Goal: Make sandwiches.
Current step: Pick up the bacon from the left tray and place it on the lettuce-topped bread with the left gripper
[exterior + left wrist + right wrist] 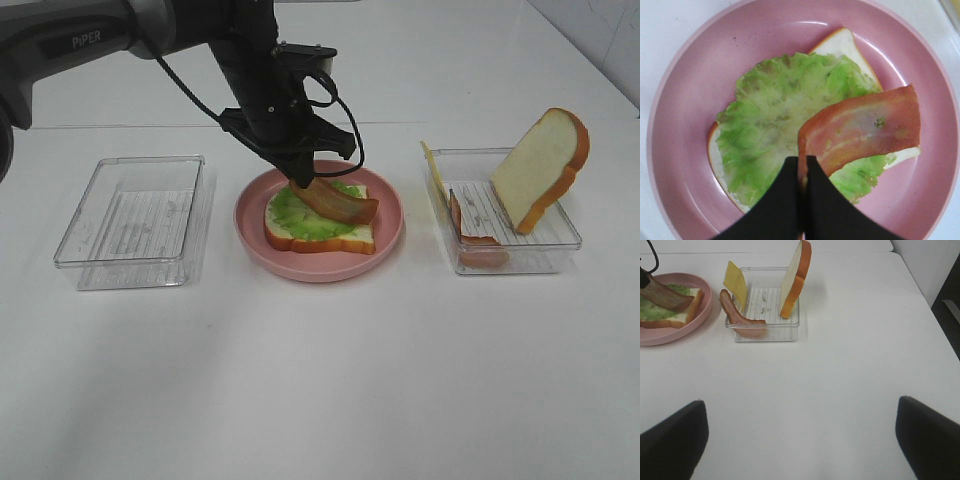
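On the pink plate [385, 232] lies a bread slice [352, 240] covered by a ruffled lettuce leaf [300, 215]. My left gripper [303, 183] is shut on one end of a bacon strip [345, 207], which rests slanted across the lettuce. The left wrist view shows the black fingers [785, 200] pinching the bacon [865, 127] over the lettuce [775, 120]. In the right-hand tray [560, 240], a second bread slice [540, 165] leans upright beside a cheese square [430, 165] and another bacon strip [478, 245]. My right gripper [800, 440] is open over bare table, holding nothing.
An empty clear tray [135, 215] stands left of the plate. The left arm reaches in from the upper left above the plate. In the right wrist view, the table edge [920, 295] runs along the right, with the plate [660, 335] at far left.
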### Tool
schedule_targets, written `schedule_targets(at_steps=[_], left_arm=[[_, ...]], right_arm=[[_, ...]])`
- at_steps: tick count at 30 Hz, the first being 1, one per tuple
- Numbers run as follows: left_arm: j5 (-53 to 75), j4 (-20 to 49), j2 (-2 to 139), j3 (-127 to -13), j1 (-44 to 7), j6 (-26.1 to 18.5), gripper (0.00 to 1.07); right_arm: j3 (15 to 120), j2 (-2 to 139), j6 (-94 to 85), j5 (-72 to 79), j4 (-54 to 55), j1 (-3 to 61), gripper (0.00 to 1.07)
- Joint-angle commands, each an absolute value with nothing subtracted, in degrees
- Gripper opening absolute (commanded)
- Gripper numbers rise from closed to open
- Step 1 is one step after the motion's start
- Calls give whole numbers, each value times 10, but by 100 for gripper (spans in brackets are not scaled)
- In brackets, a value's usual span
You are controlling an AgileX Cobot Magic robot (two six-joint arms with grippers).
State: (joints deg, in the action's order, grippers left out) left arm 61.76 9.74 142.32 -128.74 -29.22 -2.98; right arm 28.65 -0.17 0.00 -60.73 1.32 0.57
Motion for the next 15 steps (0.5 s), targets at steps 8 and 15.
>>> schedule_targets(at_steps=[8, 15], left_arm=[[622, 93, 1431, -1291, -294, -24, 0], [623, 67, 1418, -1291, -294, -6, 77]], right_arm=[[285, -9, 4, -604, 10, 6, 94], [285, -9, 4, -604, 10, 6, 94]])
